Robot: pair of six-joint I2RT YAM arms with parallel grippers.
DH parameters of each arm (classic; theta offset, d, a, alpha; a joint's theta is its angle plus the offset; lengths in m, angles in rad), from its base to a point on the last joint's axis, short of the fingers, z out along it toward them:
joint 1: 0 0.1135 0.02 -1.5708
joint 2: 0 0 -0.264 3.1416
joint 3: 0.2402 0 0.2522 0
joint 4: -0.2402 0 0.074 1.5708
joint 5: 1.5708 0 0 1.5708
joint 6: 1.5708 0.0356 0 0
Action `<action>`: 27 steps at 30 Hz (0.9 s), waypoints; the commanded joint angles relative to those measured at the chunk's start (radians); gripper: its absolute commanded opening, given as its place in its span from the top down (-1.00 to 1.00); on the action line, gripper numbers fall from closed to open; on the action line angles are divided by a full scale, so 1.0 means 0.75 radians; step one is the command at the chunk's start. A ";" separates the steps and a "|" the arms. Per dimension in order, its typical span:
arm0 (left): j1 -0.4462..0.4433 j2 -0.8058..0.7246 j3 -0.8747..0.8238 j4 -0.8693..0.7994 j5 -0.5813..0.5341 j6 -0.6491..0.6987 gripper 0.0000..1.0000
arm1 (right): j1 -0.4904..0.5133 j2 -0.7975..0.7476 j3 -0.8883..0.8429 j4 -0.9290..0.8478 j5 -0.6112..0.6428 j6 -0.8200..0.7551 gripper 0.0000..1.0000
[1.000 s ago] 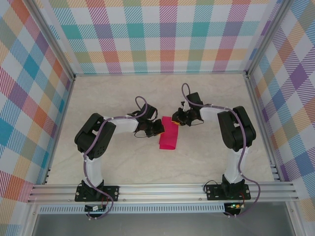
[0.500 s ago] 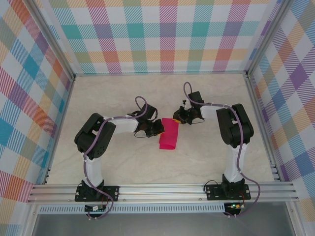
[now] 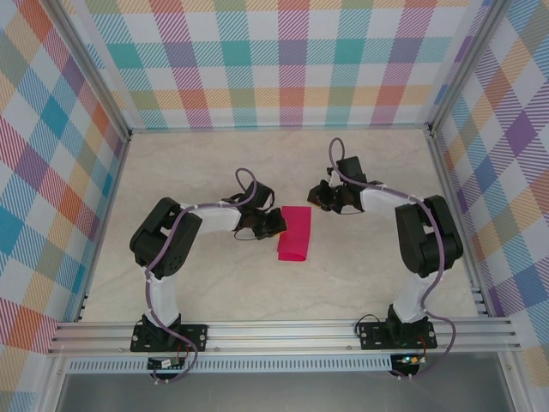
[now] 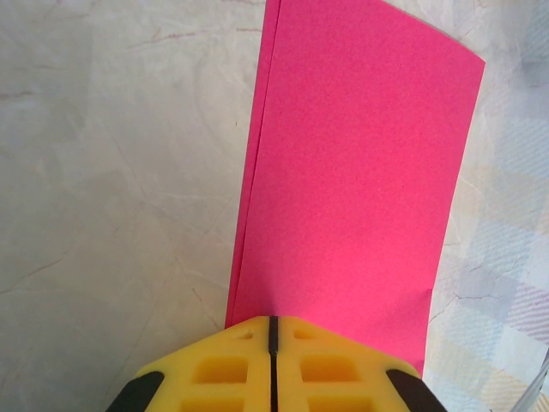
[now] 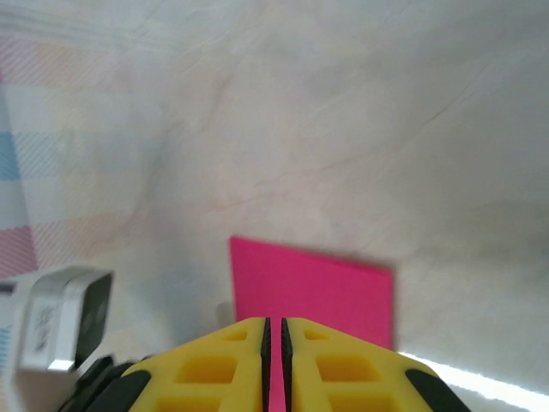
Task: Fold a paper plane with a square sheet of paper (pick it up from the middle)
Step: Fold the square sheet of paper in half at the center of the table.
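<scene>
Top: the square sheet of paper, folded to a narrow oblong, lay flat in the middle of the desk. The left gripper touched its left edge. The right gripper sat just off its far right corner.
Left wrist: jaws together at the sheet's edge; pinching or not, could not tell.
Right wrist: jaws all but closed, paper beyond the tips.

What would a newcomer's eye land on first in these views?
The magenta-pink sheet of paper, folded into a narrow rectangle, lies flat in the middle of the pale table. The left gripper is shut at its left edge. The right gripper is almost shut near its far right corner.
</scene>
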 commanded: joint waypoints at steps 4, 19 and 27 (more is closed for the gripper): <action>-0.007 0.065 -0.062 -0.262 -0.137 0.004 0.86 | 0.077 -0.122 -0.221 0.012 -0.123 0.113 0.72; -0.009 0.068 -0.073 -0.263 -0.149 -0.017 0.86 | 0.148 -0.119 -0.378 -0.014 -0.224 0.067 0.71; -0.008 0.060 -0.088 -0.258 -0.154 -0.017 0.86 | 0.147 -0.134 -0.388 -0.145 -0.152 0.000 0.72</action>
